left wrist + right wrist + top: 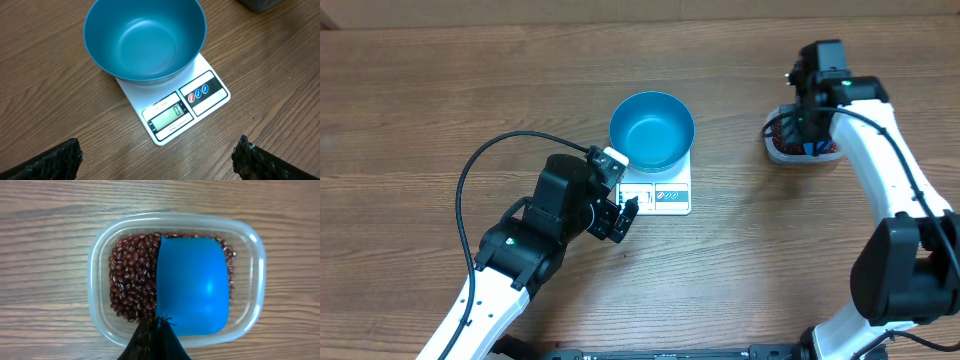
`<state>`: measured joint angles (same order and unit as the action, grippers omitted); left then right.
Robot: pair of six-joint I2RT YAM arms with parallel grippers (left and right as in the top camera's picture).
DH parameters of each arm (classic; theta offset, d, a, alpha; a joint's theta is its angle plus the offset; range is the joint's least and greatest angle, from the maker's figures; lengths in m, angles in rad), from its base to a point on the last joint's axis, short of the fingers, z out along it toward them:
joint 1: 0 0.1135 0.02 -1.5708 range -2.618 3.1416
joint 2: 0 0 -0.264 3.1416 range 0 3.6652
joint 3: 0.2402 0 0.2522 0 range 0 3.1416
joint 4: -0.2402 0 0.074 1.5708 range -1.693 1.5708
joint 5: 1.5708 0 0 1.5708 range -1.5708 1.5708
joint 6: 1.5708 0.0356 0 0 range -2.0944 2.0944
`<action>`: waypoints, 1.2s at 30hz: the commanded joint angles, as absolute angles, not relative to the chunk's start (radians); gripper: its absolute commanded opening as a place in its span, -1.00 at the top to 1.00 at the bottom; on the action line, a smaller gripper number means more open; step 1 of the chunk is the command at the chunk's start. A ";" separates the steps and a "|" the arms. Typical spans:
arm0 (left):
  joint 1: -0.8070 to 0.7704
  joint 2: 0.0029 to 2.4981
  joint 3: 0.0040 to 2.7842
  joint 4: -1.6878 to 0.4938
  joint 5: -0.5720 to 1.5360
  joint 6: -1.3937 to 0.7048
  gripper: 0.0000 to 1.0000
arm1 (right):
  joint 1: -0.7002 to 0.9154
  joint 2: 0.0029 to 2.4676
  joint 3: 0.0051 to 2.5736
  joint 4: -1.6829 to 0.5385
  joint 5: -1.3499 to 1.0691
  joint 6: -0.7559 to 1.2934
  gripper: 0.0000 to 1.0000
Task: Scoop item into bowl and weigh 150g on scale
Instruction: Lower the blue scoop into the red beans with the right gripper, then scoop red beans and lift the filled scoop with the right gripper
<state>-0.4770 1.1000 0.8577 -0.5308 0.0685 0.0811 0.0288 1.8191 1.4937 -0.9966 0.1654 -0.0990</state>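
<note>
From above, the right arm (880,150) covers most of the tub (775,152), the bowl (651,130) hides the far half of the scale (670,193), and its display is too small to read. The left wrist view cuts off the fingers (52,162) of the left end effector (157,160) at the bottom edge and a dark object (260,4) at the top. The scoop (192,285) covers the beans (132,277) beneath it. Its handle is hidden under the right end effector (157,327).

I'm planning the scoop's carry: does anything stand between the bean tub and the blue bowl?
Nothing visible. Bare table lies between the tub and the bowl on the scale; the open left gripper sits beyond the scale, off that path.
</note>
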 commanded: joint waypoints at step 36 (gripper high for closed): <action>-0.472 1.105 0.854 -0.526 0.079 0.089 -0.99 | -0.207 1.832 1.491 -1.013 -0.452 -0.087 0.93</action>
<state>-0.4770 1.1000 0.8577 -0.5308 0.0685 0.0811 -0.1856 1.8256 1.4975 -1.0119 -0.3237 -0.0891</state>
